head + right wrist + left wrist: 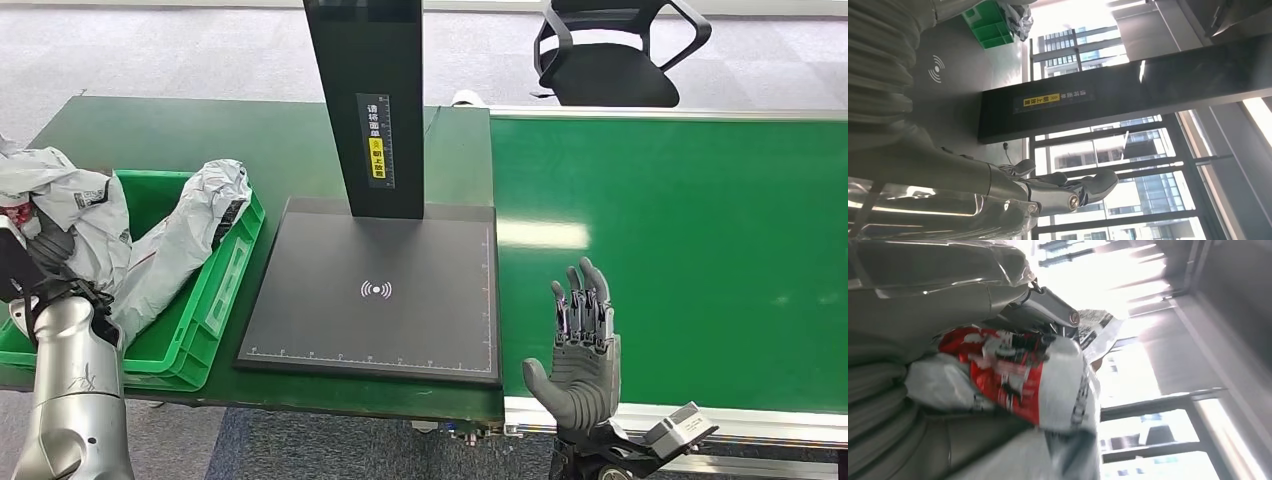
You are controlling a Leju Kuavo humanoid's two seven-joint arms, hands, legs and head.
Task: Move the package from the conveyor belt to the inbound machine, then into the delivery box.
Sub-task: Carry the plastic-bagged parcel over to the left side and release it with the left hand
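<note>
In the head view, the robot's left hand (45, 250) sits at about nine o'clock, over the near left part of the green plastic delivery box (225, 275), and it grips a crumpled grey plastic package (75, 215) whose folds bulge up around the dark fingers. The left wrist view shows the same grey plastic package (1013, 380) close up, with a red and white printed patch on its skin, pressed against the left hand (1048, 307) so that much of the hand is hidden behind the wrap. A second soft grey plastic bag (190, 235) lies inside the box, slanting from the far right corner down toward the near side, just beside the held package. The box rests on the dark green surface (200, 130) at the left. At the centre lies the flat black inbound machine plate (375, 290) with a white wireless mark on it, and its tall black post (370, 100) rises toward twelve o'clock, bearing a yellow label. The bright green conveyor belt (690, 240) fills the three o'clock side, touching the plate's surface along its left edge. The right hand (578, 350) hovers at about five o'clock over the belt's near edge, fingers slightly bent and close together, thumb out to the side, holding nothing; the right wrist view shows the right hand (1068, 192) with its fingers extended. A black mesh office chair (610, 50) stands on the grey floor at one o'clock.
</note>
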